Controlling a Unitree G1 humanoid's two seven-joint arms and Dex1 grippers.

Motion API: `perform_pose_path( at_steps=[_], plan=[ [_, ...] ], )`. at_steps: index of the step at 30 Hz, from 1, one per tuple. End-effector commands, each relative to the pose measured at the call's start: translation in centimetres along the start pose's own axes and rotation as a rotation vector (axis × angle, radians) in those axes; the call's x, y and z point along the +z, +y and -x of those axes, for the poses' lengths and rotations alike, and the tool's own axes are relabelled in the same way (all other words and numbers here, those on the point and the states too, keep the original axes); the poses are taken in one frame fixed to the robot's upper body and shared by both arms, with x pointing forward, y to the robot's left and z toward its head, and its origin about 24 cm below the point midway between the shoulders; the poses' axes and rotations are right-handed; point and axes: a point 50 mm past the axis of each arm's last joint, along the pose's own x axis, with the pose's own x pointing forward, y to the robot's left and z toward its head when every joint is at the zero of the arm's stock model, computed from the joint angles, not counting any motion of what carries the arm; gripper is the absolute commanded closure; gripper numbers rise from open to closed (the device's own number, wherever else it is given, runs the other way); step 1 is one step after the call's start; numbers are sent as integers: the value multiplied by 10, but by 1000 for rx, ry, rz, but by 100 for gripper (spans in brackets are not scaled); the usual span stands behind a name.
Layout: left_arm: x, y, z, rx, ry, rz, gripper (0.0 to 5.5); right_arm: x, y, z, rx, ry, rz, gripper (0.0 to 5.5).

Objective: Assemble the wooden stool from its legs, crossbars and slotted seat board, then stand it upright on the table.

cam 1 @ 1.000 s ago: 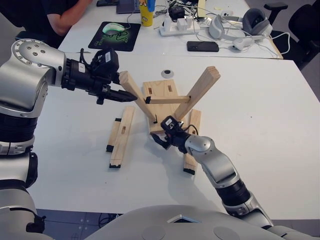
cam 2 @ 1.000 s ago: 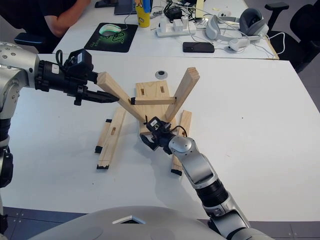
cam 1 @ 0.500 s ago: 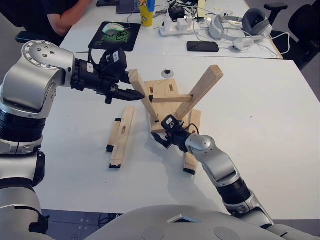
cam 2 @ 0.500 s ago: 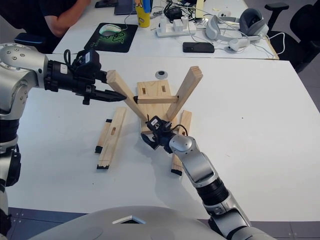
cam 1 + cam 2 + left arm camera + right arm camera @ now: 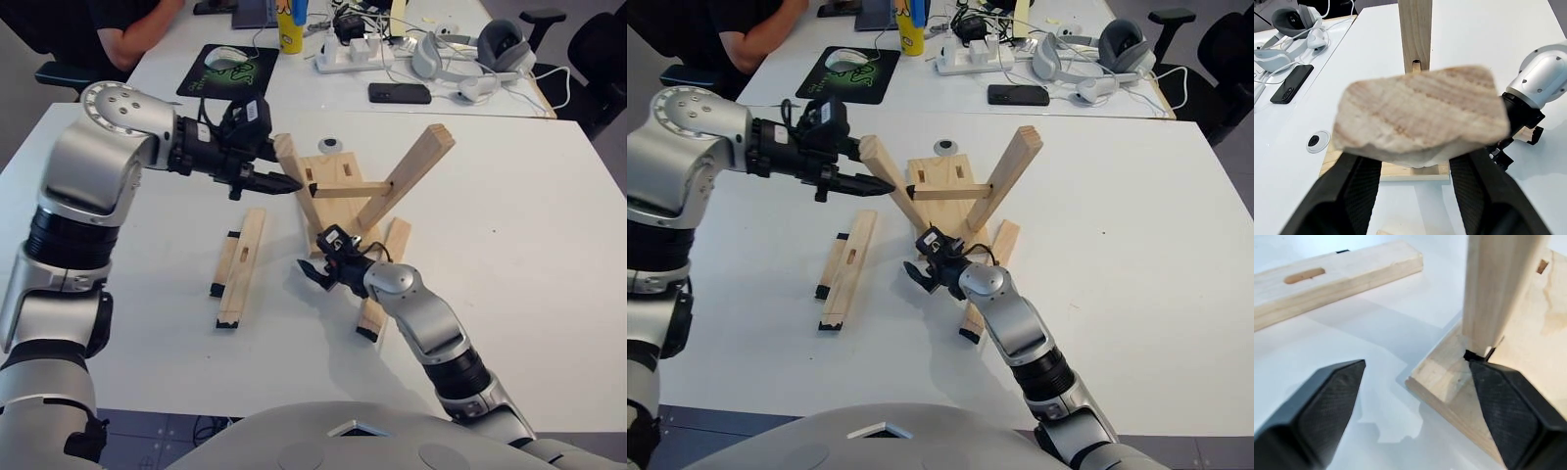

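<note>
A: Where's the seat board [image 5: 331, 172]?
B: Flat on the bench [image 5: 509, 245], well in from its near and right edges. The left leg [image 5: 300, 196] and right leg [image 5: 402, 181] rise from it in a V, with a crossbar [image 5: 348, 190] between them.
A: Claws?
B: The left claw [image 5: 279, 182] is clamped on the left leg near its top. The right claw [image 5: 1415, 369] is spread wide at the board's near corner, holding nothing. A loose leg [image 5: 241, 266] lies just left of the board.

seat board [image 5: 331, 168] flat | leg-crossbar frame [image 5: 351, 189] tilted atop | spare legs [image 5: 242, 264] flat
</note>
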Motion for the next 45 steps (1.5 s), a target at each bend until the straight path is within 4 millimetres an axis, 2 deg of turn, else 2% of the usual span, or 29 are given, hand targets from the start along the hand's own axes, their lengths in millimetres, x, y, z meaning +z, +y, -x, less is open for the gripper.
perform_pose_path(
  at_steps=[1, 4, 7, 12, 16, 18, 21, 23, 27, 30, 32, 37, 45],
  plan=[
    [-38, -13, -19, -3, 47, 125, 343, -29, 26, -6, 184, 146, -130, 157],
    [-40, -13, -12, 21, 43, 136, 343, -23, 22, -5, 172, 98, -129, 157],
    [-35, -12, -6, 26, 33, 132, 343, -5, 15, -1, 159, -22, -171, 200],
    [-30, -10, -1, 34, 24, 129, 343, 12, 13, 10, 193, -116, -183, 278],
    [-30, -10, 1, 39, 23, 137, 343, 42, 10, 39, 242, -292, -234, 344],
    [-30, -10, 2, 43, 22, 142, 343, 48, 9, 48, 253, -324, -248, 371],
    [-31, -10, 3, 36, 33, 138, 343, 68, 9, 79, 354, -463, -271, 416],
    [-31, -9, 4, 36, 38, 135, 343, 82, 8, 93, 371, -552, -263, 445],
    [-27, -8, 3, 27, 34, 127, 343, 103, -12, 96, 132, -671, -244, 498],
    [-28, -9, 1, 16, 41, 125, 343, 101, -19, 86, -62, -639, -139, 549],
    [-25, -8, 0, 11, 37, 121, 343, 91, -16, 74, -145, -571, -46, 550],
    [-22, -8, -3, -5, 31, 115, 343, 75, -10, 58, -210, -510, 35, 550],
    [-18, -9, -6, -20, 23, 107, 343, 68, -15, 48, -274, -446, 89, 550]
  ],
)
